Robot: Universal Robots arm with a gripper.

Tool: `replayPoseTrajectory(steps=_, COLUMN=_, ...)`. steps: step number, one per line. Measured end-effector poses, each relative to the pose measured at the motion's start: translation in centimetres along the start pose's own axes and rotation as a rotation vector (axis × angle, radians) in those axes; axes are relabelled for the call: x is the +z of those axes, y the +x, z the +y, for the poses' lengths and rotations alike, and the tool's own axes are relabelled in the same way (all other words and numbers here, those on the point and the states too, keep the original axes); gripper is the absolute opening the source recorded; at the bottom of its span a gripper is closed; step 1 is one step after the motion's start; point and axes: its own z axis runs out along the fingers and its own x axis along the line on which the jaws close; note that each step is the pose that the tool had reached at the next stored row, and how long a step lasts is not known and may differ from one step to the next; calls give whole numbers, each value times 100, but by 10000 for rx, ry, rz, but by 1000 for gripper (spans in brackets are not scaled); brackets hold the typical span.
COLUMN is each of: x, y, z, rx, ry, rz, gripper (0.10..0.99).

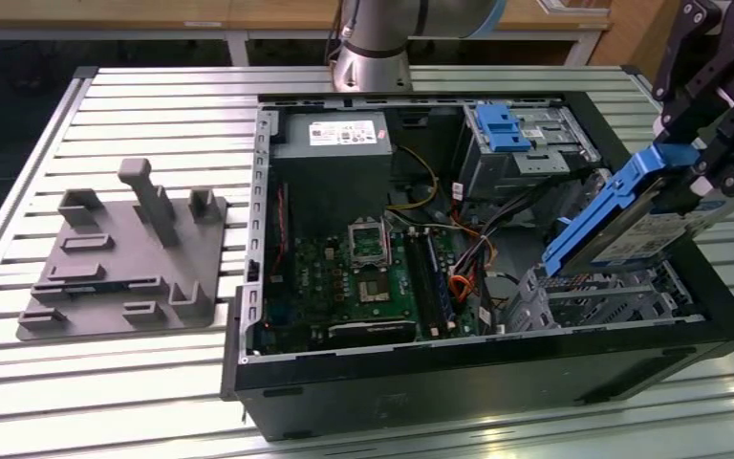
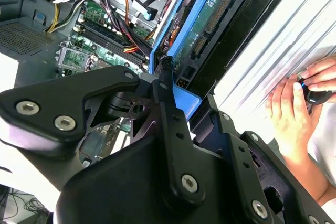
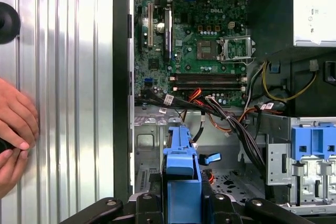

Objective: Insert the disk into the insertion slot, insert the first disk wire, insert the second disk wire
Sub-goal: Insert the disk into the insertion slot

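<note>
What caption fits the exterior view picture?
Gripper holds the blue-framed disk tilted over the silver insertion slot in the open computer case.

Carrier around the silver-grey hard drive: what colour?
Bright blue; the plastic carrier shows best in the exterior view.

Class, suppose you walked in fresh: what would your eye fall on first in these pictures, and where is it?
The bright blue-framed disk stands out, held tilted in the gripper above the insertion slot at the exterior view's right. Next comes the green motherboard inside the open computer case, and a person's hand on the table beside it.
</note>
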Motion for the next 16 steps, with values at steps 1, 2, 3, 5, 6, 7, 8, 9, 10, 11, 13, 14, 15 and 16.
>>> replayPoseTrajectory(steps=1, x=2, y=1, z=0, rx=0, ry=0, rz=1, gripper=365)
replayPoseTrajectory(steps=2, x=4, y=1, z=0, rx=-1, ry=0, rz=1, gripper=365)
replayPoseTrajectory(steps=3, x=6, y=2, z=0, rx=0, ry=0, rz=1, gripper=365)
replayPoseTrajectory(steps=5, x=11, y=4, z=0, rx=0, ry=0, rz=0, gripper=365)
replayPoseTrajectory(steps=6, x=14, y=5, z=0, rx=0, ry=0, rz=0, gripper=365)
replayPoseTrajectory(steps=7, x=16, y=6, z=0, rx=0, ry=0, rz=1, gripper=365)
replayPoseTrajectory(steps=8, x=18, y=7, z=0, rx=0, ry=0, rz=1, gripper=365)
replayPoseTrajectory(steps=9, x=21, y=9, z=0, rx=0, ry=0, rz=1, gripper=365)
replayPoseTrajectory(steps=10, x=24, y=10, z=0, rx=0, ry=0, rz=2, gripper=365)
replayPoseTrajectory(steps=11, x=27, y=12, z=0, rx=0, ry=0, rz=1, gripper=365)
replayPoseTrajectory(steps=13, x=33, y=16, z=0, rx=1, ry=0, rz=1, gripper=365)
replayPoseTrajectory(steps=14, x=37, y=17, z=0, rx=1, ry=0, rz=0, gripper=365)
replayPoseTrajectory(steps=15, x=41, y=18, z=-1, rx=0, ry=0, rz=0, gripper=365)
replayPoseTrajectory(steps=16, x=44, y=19, z=-1, rx=0, ry=0, rz=1, gripper=365)
